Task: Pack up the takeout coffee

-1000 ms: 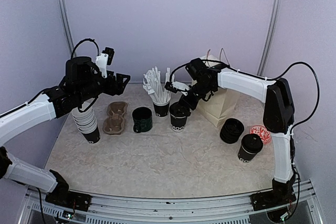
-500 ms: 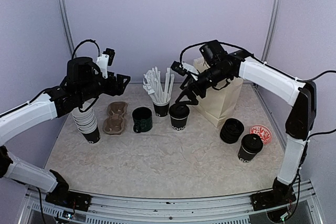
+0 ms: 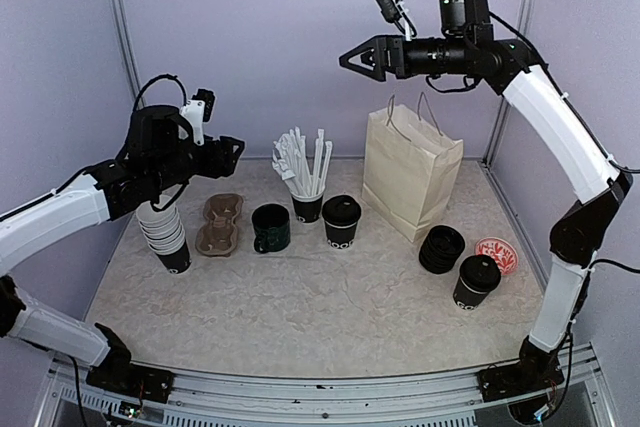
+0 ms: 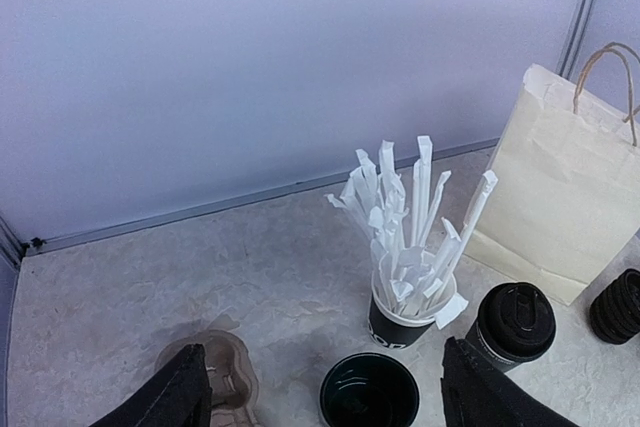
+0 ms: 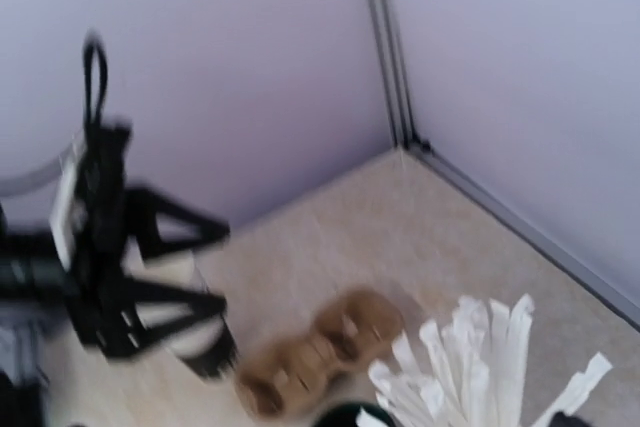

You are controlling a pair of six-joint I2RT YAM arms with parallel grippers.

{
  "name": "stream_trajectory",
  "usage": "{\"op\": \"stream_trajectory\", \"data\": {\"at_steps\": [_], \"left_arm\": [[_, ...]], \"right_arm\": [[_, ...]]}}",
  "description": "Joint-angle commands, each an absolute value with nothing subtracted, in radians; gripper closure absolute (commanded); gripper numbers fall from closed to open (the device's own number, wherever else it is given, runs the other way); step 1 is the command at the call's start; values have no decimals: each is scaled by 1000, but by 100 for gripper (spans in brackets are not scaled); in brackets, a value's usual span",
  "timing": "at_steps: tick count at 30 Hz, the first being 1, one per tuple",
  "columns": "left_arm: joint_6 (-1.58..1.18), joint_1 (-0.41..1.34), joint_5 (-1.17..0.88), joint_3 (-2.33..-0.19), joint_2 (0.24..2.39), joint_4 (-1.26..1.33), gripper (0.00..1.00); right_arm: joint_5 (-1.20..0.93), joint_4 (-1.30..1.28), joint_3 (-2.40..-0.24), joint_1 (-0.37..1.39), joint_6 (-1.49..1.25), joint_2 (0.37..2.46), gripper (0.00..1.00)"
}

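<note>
Both jaws spread, seemingly empty; lidded takeout cup (image 3: 341, 221) stands well below right jaws.

Cup lettering only, and none of it reads whole.
The middle lidded takeout cup (image 3: 341, 230) carries white letters near its base, round shapes like "OO". The right lidded takeout cup (image 3: 474, 287), the bottom of the cup stack (image 3: 172, 252) and the straw cup (image 4: 392, 332) bear similar white marks, too small or cut off to read.
</note>
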State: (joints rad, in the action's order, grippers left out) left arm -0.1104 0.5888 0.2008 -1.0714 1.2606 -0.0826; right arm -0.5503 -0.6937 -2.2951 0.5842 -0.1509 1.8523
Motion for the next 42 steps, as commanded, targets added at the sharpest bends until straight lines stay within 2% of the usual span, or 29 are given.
{"op": "stream_trajectory", "data": {"at_steps": [1,6,15,19,25,26,29,32,42], "left_arm": [[-147,615,266,-1124,1298,-146,23],[-152,647,305,-1146,1331,-161,23],[-151,700,318,-1152,1366,-157,23],[-131,721,347,-1157,1370,-172,23],[-46,732,411,-1163,1351,-188,20],[-35,731,430,-1165,1346,-198,20],[-23,732,472,-1189,1339,-249,20],[-19,732,482,-1183,1323,-273,21],[-3,730,499,-1106,1253,-246,20]], "right_arm": [[-678,-669,-2365,523,-366,1869,3],[-758,-642,-2368,491,-427,1868,3],[-860,-561,-2245,471,-488,1821,3],[-777,-598,-2221,468,-370,1792,1],[-345,-599,-2102,428,135,1707,1],[-273,-592,-2072,418,202,1692,2],[-185,-591,-1993,361,337,1648,15],[-201,-616,-1930,292,401,1612,22],[-312,-848,-1925,217,427,1701,19]]}}
